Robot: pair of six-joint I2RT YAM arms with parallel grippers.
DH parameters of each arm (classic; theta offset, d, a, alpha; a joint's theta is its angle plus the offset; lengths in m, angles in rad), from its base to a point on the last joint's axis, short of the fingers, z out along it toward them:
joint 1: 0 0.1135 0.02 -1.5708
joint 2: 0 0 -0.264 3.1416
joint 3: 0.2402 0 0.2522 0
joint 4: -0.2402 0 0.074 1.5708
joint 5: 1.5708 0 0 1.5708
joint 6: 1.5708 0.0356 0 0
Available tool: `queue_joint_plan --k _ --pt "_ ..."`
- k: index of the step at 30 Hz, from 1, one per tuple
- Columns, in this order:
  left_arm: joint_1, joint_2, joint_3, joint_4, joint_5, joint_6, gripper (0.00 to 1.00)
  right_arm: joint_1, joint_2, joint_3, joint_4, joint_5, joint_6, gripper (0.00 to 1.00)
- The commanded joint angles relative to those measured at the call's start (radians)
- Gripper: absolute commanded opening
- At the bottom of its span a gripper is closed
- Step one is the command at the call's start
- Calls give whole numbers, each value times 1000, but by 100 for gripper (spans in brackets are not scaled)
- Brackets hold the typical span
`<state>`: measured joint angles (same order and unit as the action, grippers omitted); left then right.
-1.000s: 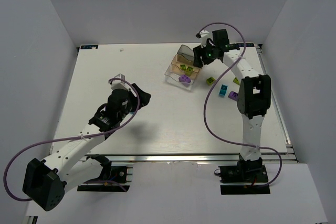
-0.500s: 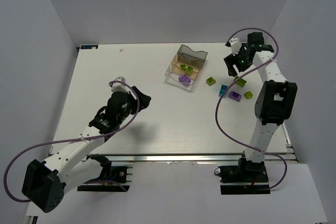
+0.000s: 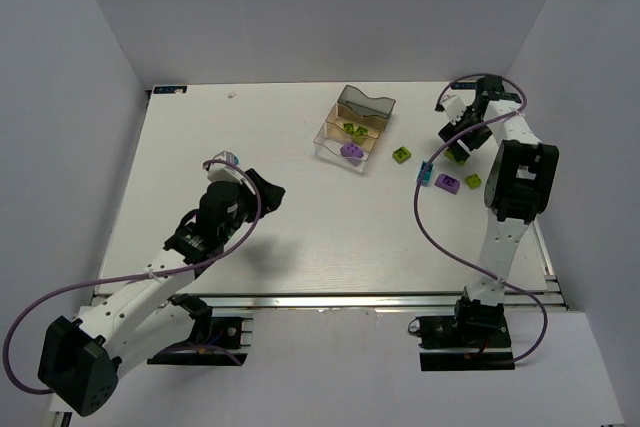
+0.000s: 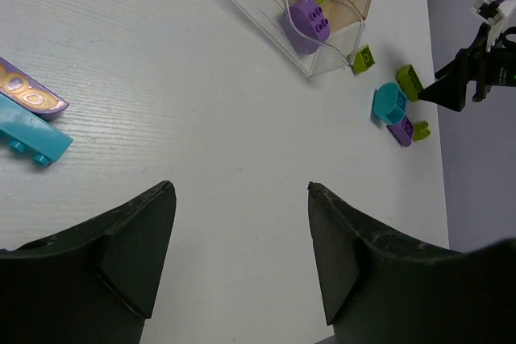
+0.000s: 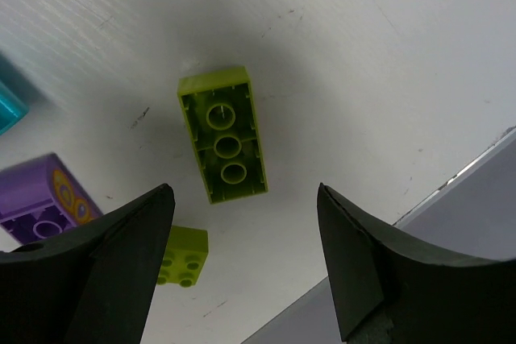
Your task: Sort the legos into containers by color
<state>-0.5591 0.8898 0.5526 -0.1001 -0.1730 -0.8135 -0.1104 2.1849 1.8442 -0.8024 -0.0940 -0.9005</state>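
Observation:
The clear three-compartment tray [image 3: 325, 134] stands at the back middle. It holds lime bricks [image 3: 352, 130] in its middle part and a purple brick [image 3: 350, 150] in its near part. Loose to its right lie a lime brick [image 3: 401, 155], a teal one [image 3: 424, 174], a purple one [image 3: 448, 182] and a small lime one [image 3: 473, 181]. My right gripper [image 3: 455, 134] is open and empty above a long lime brick [image 5: 224, 144], which lies studs down between the jaws' line. My left gripper [image 4: 238, 189] is open and empty over bare table, well short of the tray [image 4: 270, 7].
In the left wrist view a patterned purple piece [image 4: 28, 94] and a teal brick [image 4: 32, 136] lie at the left. The table's right edge [image 5: 451, 199] runs close beside the long lime brick. White walls enclose the table.
My right gripper has swung from over the tray to the right and come down over the long lime brick. My left arm has shifted slightly toward the near edge.

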Motion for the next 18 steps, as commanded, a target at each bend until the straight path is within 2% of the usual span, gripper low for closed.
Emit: queue_joint_plan --k 1,8,18 --pt "2 -20 -3 -1 -8 -9 76 5 32 64 8 13 -60 76" --pt "1 -6 9 -10 -8 -6 76 6 88 85 17 2 -71 73" --pt "2 23 21 -3 -3 -4 76 3 130 147 -18 -27 -115 61"
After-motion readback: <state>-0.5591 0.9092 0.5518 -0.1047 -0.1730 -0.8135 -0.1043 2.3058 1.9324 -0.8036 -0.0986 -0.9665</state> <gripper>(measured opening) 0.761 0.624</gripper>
